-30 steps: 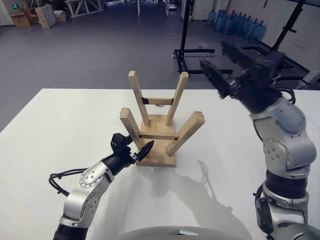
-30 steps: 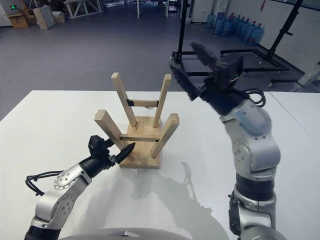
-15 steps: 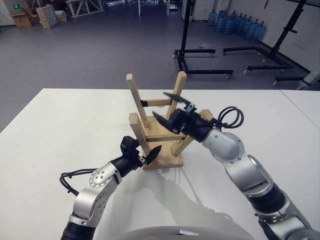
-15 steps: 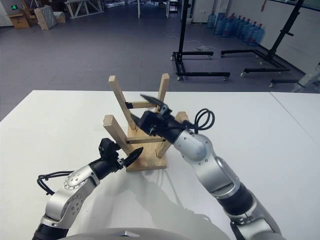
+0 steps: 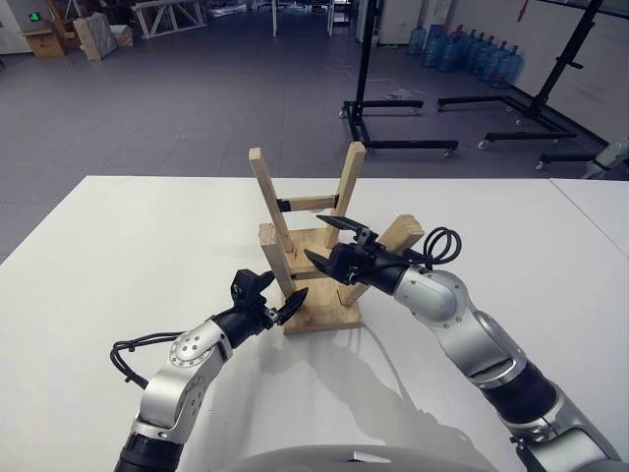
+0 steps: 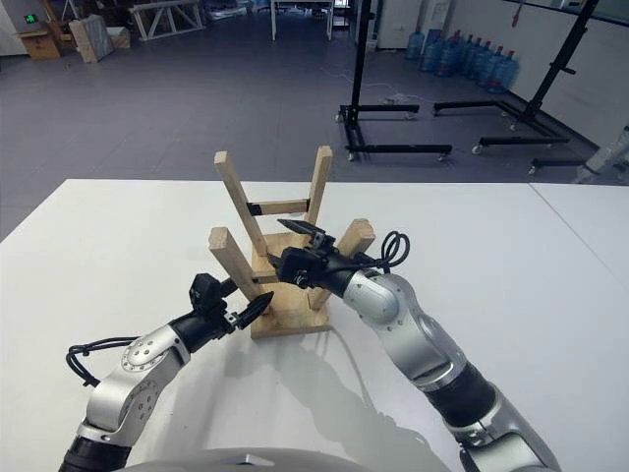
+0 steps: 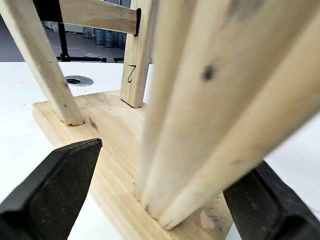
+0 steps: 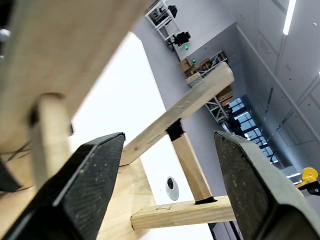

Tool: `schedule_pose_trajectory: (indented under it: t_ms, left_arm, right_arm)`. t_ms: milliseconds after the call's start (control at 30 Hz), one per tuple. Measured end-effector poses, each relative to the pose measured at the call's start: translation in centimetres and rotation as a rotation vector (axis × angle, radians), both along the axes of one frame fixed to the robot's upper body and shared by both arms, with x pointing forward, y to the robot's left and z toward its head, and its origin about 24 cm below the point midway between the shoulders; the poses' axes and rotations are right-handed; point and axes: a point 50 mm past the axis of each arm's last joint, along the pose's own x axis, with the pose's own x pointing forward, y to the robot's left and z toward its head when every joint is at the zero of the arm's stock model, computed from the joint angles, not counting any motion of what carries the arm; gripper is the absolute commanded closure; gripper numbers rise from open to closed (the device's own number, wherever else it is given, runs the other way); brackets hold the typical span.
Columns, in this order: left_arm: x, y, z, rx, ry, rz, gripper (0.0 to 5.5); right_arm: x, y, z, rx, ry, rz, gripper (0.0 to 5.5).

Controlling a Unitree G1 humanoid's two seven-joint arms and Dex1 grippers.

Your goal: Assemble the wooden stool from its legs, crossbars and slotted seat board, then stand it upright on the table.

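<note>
The wooden stool stands upside down on the white table, seat board down and four legs pointing up, joined by crossbars. My left gripper is open at the seat board's near-left corner. Its fingers straddle the foot of the near-left leg without closing on it. My right gripper is open among the legs, just in front of the near-right leg, at the height of the near crossbar. Its fingers frame the far legs and crossbar.
Bare white tabletop surrounds the stool on all sides. A second table's edge adjoins at the right. Black metal stands and blue water bottles are on the floor well behind the table.
My right arm swung down from high above the table and brought its open gripper in among the stool's legs. My left gripper and the stool's near corner shifted slightly right.
</note>
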Motion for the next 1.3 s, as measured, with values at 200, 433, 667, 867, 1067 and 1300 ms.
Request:
schedule_pose_trajectory:
  t_ms: [200, 433, 667, 867, 1067, 1300]
  left_arm:
    - [0.8, 0.8, -0.2, 0.035, -0.02, 0.059, 1.54]
    - [1.9, 4.2, -1.4, 0.184, -0.001, 0.182, 1.54]
    - [5.8, 8.6, -1.5, 0.331, -0.034, 0.455, 1.54]
    - [7.5, 12.1, -2.0, 0.423, -0.001, 0.68, 1.54]
    - [7.9, 10.7, -2.1, 0.403, -0.026, 0.615, 1.54]
    - [8.0, 10.1, -2.0, 0.391, -0.041, 0.554, 1.54]
  right_arm:
    - [-0.9, -3.5, 11.4, 0.491, -0.208, 0.165, 2.23]
    - [1.5, -10.6, 13.9, 0.6, -0.273, -0.055, 2.23]
    - [3.7, -12.6, 9.4, 0.566, -0.17, -0.164, 2.23]
    - [5.5, -13.3, 4.6, 0.503, 0.031, -0.163, 2.23]
    - [5.8, -12.3, -4.5, 0.309, 0.48, -0.005, 2.23]
    - [7.0, -11.7, -8.5, 0.254, 0.711, 0.096, 2.23]
